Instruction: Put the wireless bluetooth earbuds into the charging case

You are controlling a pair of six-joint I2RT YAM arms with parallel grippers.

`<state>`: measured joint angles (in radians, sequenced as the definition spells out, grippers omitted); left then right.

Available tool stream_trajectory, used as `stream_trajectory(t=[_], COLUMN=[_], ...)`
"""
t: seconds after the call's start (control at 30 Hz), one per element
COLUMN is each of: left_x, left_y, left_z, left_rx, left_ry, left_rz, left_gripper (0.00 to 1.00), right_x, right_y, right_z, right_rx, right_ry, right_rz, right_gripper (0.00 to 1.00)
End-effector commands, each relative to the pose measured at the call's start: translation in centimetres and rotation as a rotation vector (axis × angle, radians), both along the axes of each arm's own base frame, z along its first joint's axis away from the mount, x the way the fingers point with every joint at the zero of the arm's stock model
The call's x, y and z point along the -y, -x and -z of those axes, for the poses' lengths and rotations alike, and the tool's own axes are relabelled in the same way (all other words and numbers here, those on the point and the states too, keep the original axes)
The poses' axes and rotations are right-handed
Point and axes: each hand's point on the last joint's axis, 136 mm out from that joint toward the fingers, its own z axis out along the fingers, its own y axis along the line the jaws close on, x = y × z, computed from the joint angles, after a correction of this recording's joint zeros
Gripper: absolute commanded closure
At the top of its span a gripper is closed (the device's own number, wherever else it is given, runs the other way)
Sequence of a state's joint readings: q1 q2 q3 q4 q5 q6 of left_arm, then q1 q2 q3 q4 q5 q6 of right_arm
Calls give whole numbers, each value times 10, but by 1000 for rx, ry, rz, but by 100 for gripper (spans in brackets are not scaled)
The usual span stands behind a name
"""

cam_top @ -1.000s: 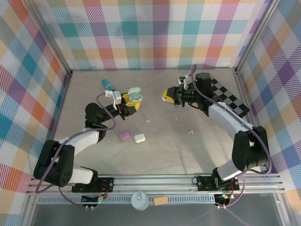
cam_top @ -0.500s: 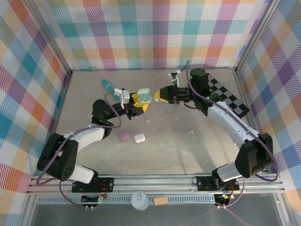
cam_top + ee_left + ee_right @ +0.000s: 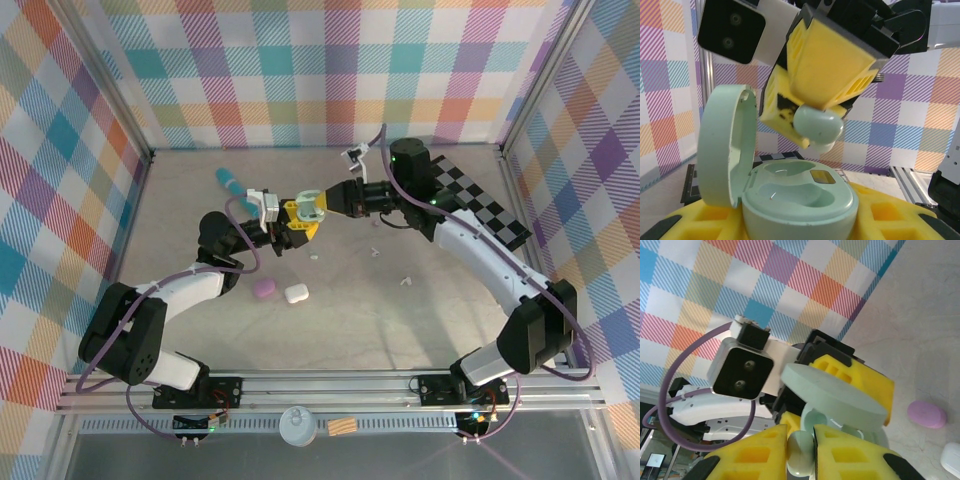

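Observation:
My left gripper (image 3: 297,216) is shut on a pale green charging case (image 3: 800,200), held above the table with its lid (image 3: 722,145) swung open towards the back. Two empty wells show inside the case. My right gripper (image 3: 327,203) is shut on a pale green earbud (image 3: 818,126), pinched between its yellow fingers (image 3: 835,450). The earbud (image 3: 800,454) hangs just above the open case, a small gap from its rim. In the right wrist view the lid (image 3: 835,395) lies right behind the earbud.
A purple case (image 3: 264,288) and a white case (image 3: 296,294) lie shut on the table near the left arm. A teal stick (image 3: 229,181) lies at the back left. Small white earbuds (image 3: 375,251) (image 3: 406,281) are scattered mid-table. A checkered board (image 3: 480,205) lies under the right arm.
My left gripper carried the open case right, towards the middle. My right gripper moved left with the earbud and now stands right over the case.

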<state>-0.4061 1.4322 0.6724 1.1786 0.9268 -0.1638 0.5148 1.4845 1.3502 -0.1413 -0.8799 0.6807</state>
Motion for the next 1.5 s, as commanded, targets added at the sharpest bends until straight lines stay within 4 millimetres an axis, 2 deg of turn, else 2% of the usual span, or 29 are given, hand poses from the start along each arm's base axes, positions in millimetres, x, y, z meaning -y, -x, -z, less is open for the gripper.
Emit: stream_trajectory(t=[0.0,0.43,0.73,1.0,1.47], left_x=[3,2,2,0,-1], left_y=[11,14,15,17,20], left_z=[-23,-31,-32,-34,-35], left_rx=[89,97,99,105,114], left_ry=[25,47,52,55,59], left_rz=[37,48,51,50,49], left_gripper=[61,61,61,61,61], right_x=[-2,-2,-1,3,13], right_y=[-2,-7,-6,-10,-5], right_z=[-7,1,1,2,-10], right_rx=[59,60,60,65,124], right_ry=[6,32,46,71,74], right_rz=[0,15,30,68,107], right_gripper=[81,80,68,63,53])
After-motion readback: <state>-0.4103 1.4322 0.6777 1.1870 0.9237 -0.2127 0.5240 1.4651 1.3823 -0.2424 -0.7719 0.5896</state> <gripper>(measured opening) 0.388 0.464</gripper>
